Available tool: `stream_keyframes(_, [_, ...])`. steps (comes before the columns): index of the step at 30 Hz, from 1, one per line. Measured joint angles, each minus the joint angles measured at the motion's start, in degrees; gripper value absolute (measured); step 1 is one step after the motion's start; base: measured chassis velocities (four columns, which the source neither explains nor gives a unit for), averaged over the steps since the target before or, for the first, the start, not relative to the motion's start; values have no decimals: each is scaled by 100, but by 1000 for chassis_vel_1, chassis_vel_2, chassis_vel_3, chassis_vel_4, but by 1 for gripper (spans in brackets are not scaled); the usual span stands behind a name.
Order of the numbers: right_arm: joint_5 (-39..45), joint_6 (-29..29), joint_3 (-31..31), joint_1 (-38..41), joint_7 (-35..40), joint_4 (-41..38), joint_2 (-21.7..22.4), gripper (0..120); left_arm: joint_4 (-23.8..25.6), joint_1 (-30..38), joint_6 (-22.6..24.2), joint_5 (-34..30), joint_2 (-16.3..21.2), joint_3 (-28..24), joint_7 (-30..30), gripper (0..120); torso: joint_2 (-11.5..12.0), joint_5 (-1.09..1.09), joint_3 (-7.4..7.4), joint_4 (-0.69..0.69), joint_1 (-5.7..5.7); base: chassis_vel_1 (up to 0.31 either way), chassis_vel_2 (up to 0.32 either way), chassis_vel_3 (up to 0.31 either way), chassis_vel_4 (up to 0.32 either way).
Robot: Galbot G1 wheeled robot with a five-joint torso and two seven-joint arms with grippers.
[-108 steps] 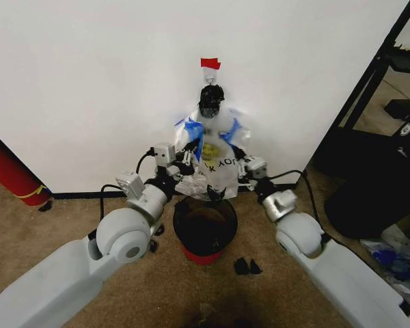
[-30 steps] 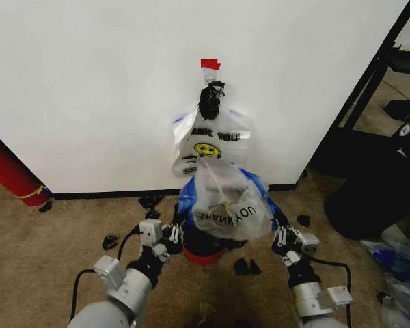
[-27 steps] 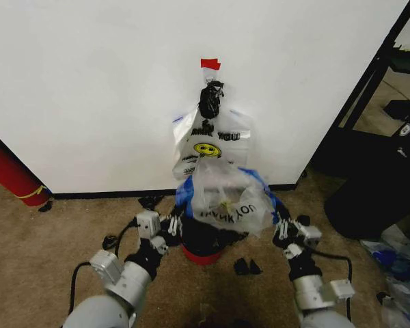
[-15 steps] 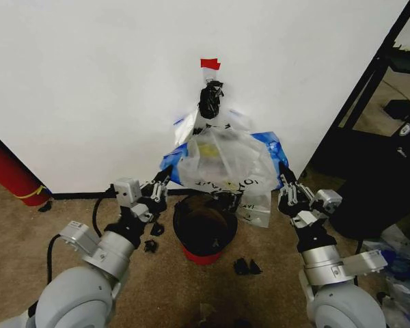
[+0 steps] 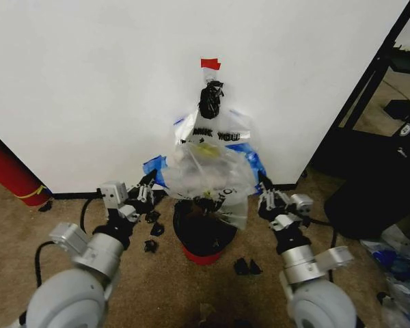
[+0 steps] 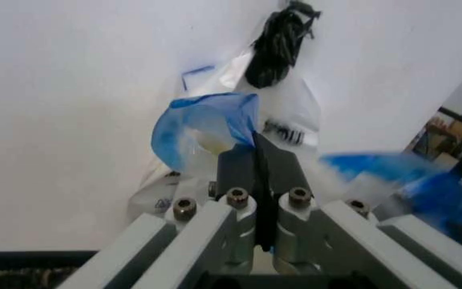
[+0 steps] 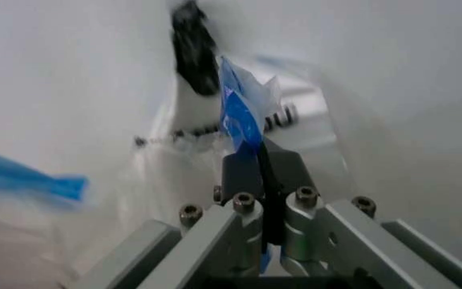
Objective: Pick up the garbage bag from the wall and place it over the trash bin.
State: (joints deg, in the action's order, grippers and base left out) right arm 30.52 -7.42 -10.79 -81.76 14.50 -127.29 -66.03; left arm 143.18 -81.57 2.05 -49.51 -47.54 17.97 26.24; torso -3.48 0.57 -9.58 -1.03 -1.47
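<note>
The garbage bag (image 5: 206,172), translucent white with blue handles, hangs stretched between my two grippers just above the trash bin (image 5: 202,239), its bottom brushing the bin's rim. My left gripper (image 5: 149,183) is shut on the bag's blue handle (image 6: 207,123), and its shut jaws (image 6: 257,158) show close up in the left wrist view. My right gripper (image 5: 264,187) is shut on the other blue handle (image 7: 239,117), pinched at the gripper (image 7: 260,158). More bags alike (image 5: 217,130) hang from the hook (image 5: 210,98) on the wall (image 5: 89,82), under red tape (image 5: 210,63).
A red cylinder (image 5: 10,171) leans at the left by the baseboard. A big black bag (image 5: 376,184) and a black shelf frame (image 5: 369,75) stand on the right. Black scraps (image 5: 246,266) lie on the carpet near the bin, and loose bags (image 5: 403,270) lie at far right.
Both grippers have moved left since half a second ago, and the bag with them. A second ago it was nearer me, over the bin.
</note>
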Motion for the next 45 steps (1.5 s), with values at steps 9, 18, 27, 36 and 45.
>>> stream_keyframes(9, [-404,-226,41,-218,14,541,-282,0,-116,-489,-47,55,-179,-152,100,0,0,0,0,0,0,0,0,0,0])
stream_keyframes(18, [-262,-204,-275,-425,122,36,-38,0,-93,-788,-109,229,-285,-295,43,0,-1,1,1,-1,0,0,0,0,0])
stream_keyframes(27, [-705,-417,-39,-290,73,846,-599,0,-961,-539,-615,537,-560,-529,-87,0,-1,0,0,0,0,0,0,0,0])
stream_keyframes(36, [-1147,-470,-66,-523,175,1084,-733,0,-1171,-810,-783,913,-819,-895,-27,0,-1,1,0,-1,0,0,0,0,0])
stream_keyframes(45, [-1389,-533,-155,-730,201,1199,-807,0,-1315,-1152,-919,1137,-890,-858,-17,0,-1,1,1,-1,0,0,0,0,0])
